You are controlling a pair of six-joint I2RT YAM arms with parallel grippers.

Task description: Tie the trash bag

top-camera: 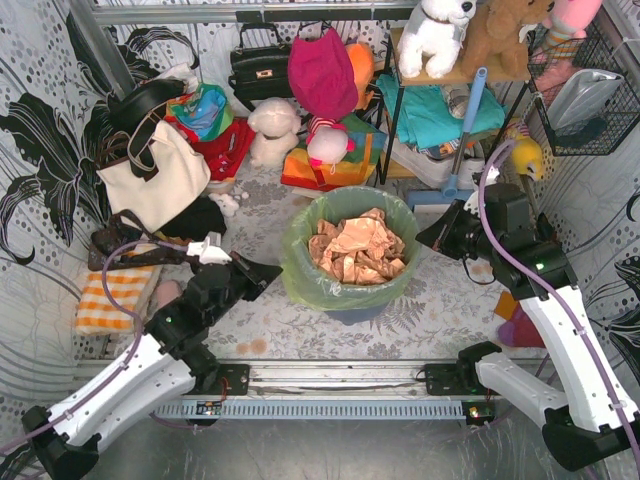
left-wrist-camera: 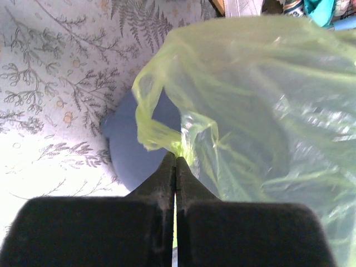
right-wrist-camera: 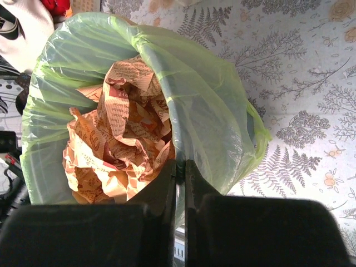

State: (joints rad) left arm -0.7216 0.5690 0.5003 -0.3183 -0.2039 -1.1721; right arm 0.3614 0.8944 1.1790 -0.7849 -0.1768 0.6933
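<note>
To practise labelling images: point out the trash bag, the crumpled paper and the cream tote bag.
trash bag (top-camera: 297,260): top external view, green plastic at its left rim.
crumpled paper (top-camera: 356,250): top external view, middle of the heap.
cream tote bag (top-camera: 160,185): top external view, front panel.

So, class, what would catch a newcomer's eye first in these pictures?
The light-green trash bag at the centre of the table, full of crumpled brown paper. The left gripper and right gripper each pinch its rim from opposite sides, jaws shut. Behind lies a bright jumble of soft toys and bags.
</note>
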